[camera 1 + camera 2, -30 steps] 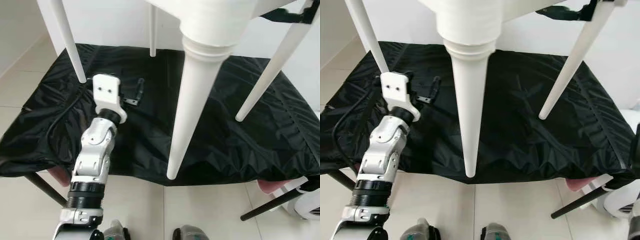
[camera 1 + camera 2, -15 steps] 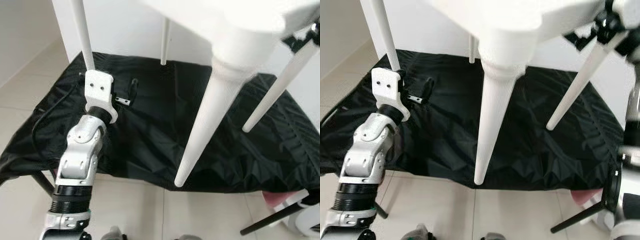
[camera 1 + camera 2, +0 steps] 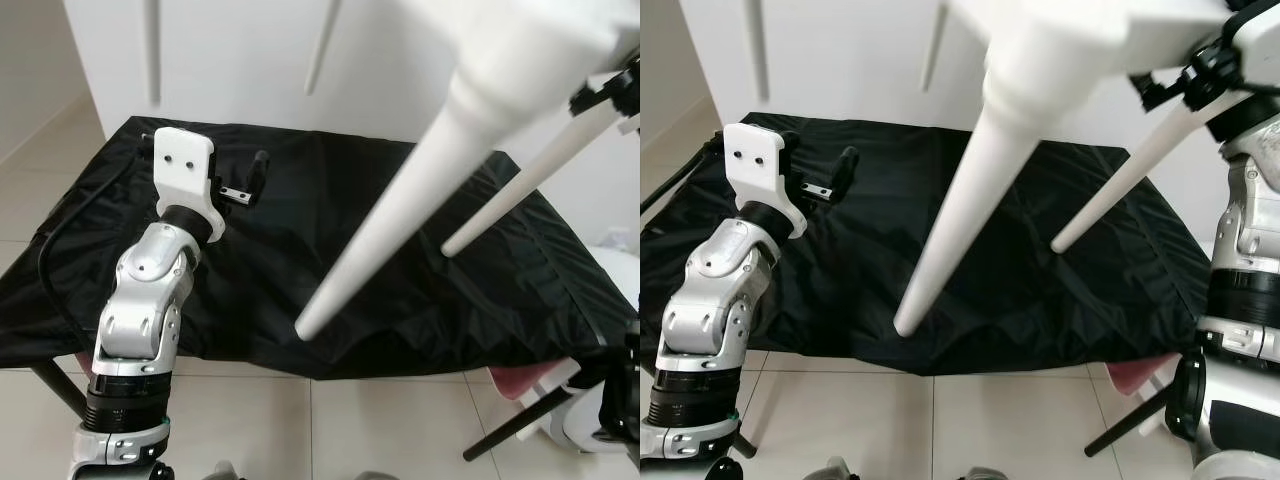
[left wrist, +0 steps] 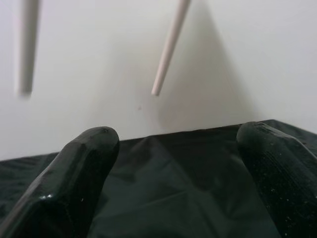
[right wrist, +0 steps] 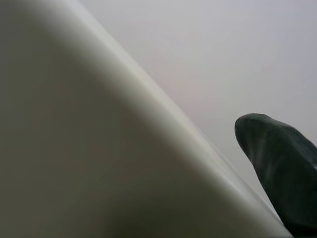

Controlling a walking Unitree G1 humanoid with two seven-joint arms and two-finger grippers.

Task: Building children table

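1. The white children table is seen held up in the air, tilted, above a low surface covered by a black cloth.
2. Four tapered white legs are counted. The nearest leg slants down toward the cloth, its tip above the cloth's front part. A second leg slants on the right. Two far legs are seen against the white wall.
3. The right gripper is seen at the table's upper right edge, by the top of the second leg. In the right wrist view one black finger lies against a white table surface; the grip appears closed on the table, though the second finger is hidden.
4. The left gripper is held over the cloth's left rear part, its fingers spread wide with nothing between them.
5. The left arm's white wrist block is seen upright over the cloth.
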